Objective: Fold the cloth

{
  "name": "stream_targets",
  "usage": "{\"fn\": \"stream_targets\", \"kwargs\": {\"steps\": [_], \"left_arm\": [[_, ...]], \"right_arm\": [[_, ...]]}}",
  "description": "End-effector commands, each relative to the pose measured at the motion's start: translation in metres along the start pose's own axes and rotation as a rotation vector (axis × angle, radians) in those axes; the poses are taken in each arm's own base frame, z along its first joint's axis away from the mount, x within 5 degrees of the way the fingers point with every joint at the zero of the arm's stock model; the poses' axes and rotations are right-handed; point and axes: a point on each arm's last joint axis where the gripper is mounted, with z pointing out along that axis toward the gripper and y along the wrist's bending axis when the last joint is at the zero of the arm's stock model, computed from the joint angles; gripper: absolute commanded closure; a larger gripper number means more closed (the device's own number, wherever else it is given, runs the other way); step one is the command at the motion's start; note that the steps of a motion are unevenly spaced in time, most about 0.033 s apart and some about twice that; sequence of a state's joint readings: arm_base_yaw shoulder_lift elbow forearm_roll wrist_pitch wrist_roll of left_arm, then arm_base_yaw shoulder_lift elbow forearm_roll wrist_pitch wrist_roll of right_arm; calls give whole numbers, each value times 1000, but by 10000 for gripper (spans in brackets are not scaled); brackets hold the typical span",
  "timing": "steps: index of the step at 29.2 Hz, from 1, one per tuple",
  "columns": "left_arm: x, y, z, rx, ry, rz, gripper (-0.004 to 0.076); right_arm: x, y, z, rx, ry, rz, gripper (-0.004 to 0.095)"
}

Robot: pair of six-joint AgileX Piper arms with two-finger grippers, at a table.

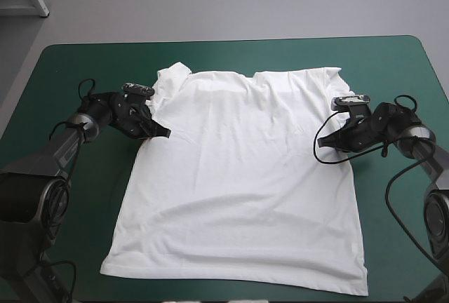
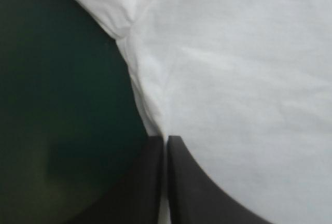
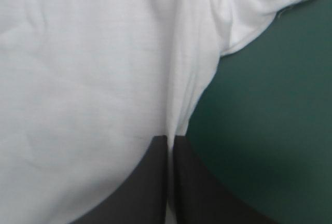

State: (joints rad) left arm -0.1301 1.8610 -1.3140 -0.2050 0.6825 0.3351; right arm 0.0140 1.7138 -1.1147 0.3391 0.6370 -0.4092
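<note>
The white T-shirt (image 1: 242,177) lies spread flat on the teal-green cover, collar toward the far edge, hem toward the near edge. My left gripper (image 1: 165,133) is at the shirt's left side edge just below the sleeve, shut on the T-shirt. In the left wrist view its black fingers (image 2: 187,182) meet on a pinched ridge of the T-shirt (image 2: 233,79). My right gripper (image 1: 320,140) is at the right side edge below the other sleeve, shut on the T-shirt. The right wrist view shows its fingers (image 3: 150,182) pinching a fold of the T-shirt (image 3: 93,79).
Bare teal-green cover (image 1: 70,71) surrounds the shirt, widest along the far edge and at both sides. The hem lies close to the table's near edge.
</note>
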Motion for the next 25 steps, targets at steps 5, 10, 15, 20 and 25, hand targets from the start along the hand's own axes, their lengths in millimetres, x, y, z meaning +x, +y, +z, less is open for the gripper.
{"fn": "stream_targets", "kwargs": {"steps": [5, 10, 15, 20, 25], "left_arm": [[-29, -6, -58, -16, -196, 5, 705], [-53, -9, -109, -24, -359, 10, 705], [-70, -14, -158, -27, -488, 27, 705], [-79, -19, -201, -41, -590, 50, 705], [-81, -22, -245, -81, -705, 76, 705]], "right_arm": [[-44, 15, -91, 26, -312, -65, 912], [-60, 21, -126, 20, -386, -95, 912], [-77, 27, -161, 24, -476, -126, 912], [-90, 36, -206, 27, -575, -166, 912], [-93, 47, -260, 48, -711, -208, 912]]}}
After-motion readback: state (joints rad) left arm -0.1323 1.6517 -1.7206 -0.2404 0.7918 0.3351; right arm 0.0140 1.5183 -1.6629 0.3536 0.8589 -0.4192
